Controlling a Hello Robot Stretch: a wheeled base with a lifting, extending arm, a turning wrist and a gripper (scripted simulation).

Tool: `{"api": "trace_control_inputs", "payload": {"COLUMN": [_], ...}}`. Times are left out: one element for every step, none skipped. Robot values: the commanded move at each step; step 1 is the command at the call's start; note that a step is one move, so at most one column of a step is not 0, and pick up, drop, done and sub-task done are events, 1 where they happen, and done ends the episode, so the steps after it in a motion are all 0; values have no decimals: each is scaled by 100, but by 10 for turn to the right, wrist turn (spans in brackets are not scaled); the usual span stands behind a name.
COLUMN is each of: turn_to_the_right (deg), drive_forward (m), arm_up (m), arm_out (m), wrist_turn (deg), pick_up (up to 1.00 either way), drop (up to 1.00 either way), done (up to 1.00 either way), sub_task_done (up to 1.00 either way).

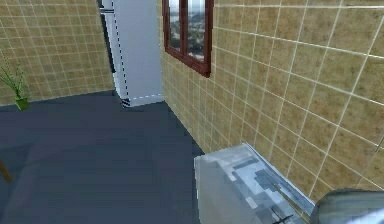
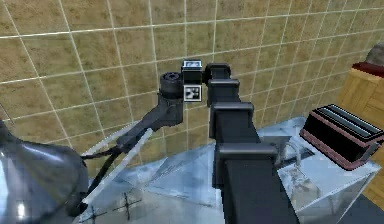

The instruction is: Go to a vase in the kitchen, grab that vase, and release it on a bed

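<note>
Home kitchen, tan tiled walls (image 1: 300,90), white fridge (image 1: 136,50), counter (image 1: 232,172), dark toaster (image 2: 345,135), red-framed window (image 1: 188,35)

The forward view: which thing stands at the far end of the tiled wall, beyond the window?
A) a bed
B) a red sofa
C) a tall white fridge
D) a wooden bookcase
C: a tall white fridge stands on the dark floor in the forward view, directly left of the window with its dark red frame.

A fridge (image 1: 138,50) stands beyond the counter (image 1: 235,180), window (image 1: 188,35) between, plant (image 1: 14,88) left.
</note>
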Motion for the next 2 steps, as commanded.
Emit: {"api": "trace_control_inputs", "payload": {"turn_to_the_right": [0,0], "drive_forward": [0,0], "arm_up": [0,0], "arm_out": [0,-22], "wrist_turn": [-120,0], "pick_up": [0,0], "drop": [0,0], "done": [0,0], "sub_task_done": [0,0]}}
